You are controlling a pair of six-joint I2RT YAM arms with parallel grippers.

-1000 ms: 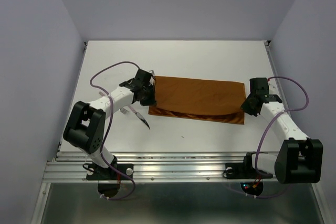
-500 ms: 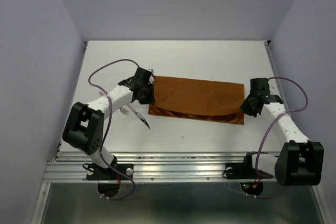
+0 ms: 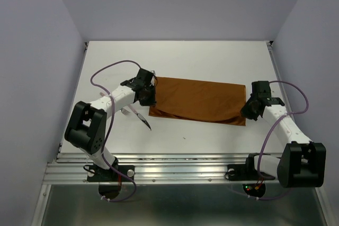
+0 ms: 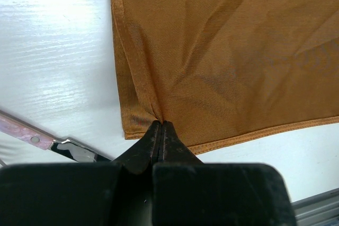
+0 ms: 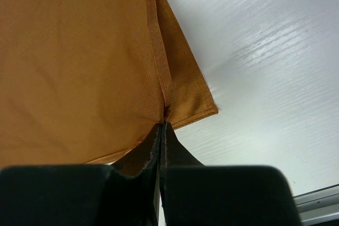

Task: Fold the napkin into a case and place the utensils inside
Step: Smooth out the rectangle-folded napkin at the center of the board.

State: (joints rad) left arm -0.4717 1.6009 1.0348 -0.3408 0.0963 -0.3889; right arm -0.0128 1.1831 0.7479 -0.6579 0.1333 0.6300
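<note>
As I reach low over the desk, my left fingers pinch the folded orange napkin at its near-left corner, my right fingers at its near-right.

The napkin is thin woven cloth with a fine ribbed weave, matt with a faint sheen. Its hem is stitched and denser. The table is white, smooth and semi-gloss, with a fine linear grain in the wrist views. The utensil is polished, mirror-bright metal. The left gripper is black and matt, probably moulded plastic. The rail is bare satin-finish metal.
</note>
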